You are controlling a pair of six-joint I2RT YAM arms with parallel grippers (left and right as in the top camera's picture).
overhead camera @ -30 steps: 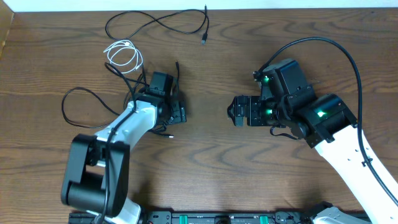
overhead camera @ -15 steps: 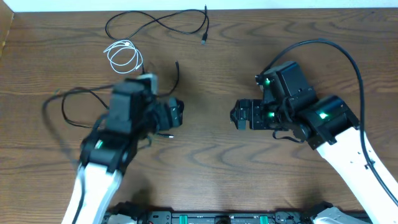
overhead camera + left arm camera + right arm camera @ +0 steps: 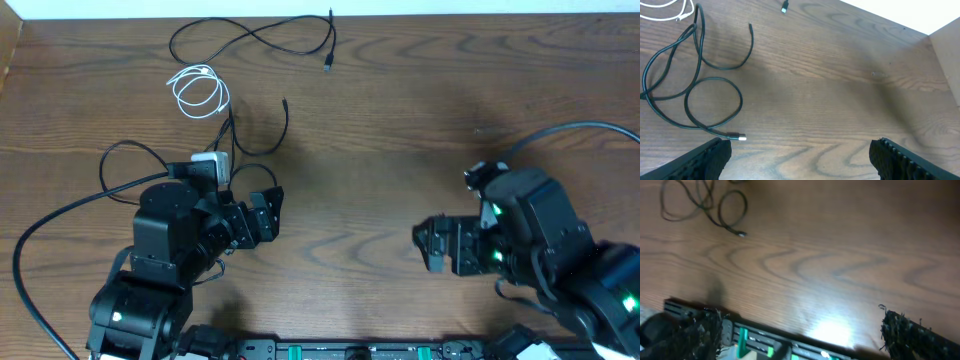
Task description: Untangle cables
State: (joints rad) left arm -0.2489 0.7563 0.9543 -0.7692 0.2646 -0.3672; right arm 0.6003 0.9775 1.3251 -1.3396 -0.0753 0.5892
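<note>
The cables lie at the table's back left. One black cable [image 3: 250, 35] snakes along the far edge, with a small white coil [image 3: 198, 90] just below it. More black cable [image 3: 240, 135] loops and crosses beside the left arm. My left gripper [image 3: 268, 213] stands open and empty in front of these loops. In the left wrist view the black loops [image 3: 715, 107] end in a silver plug [image 3: 737, 137], clear of my left gripper [image 3: 800, 160]. My right gripper [image 3: 425, 245] is open and empty at the front right. The blurred right wrist view shows the cables [image 3: 715, 205] far from my right gripper [image 3: 800, 335].
A black rail with green clips [image 3: 350, 350] runs along the table's front edge, also seen as the rail [image 3: 765, 337] under the right wrist. A cardboard edge [image 3: 8, 50] stands at the back left corner. Bare wood lies between the arms.
The left arm has risen and turned beside the black loops, and the right has moved to the front right. The left jaws have spread wider.
</note>
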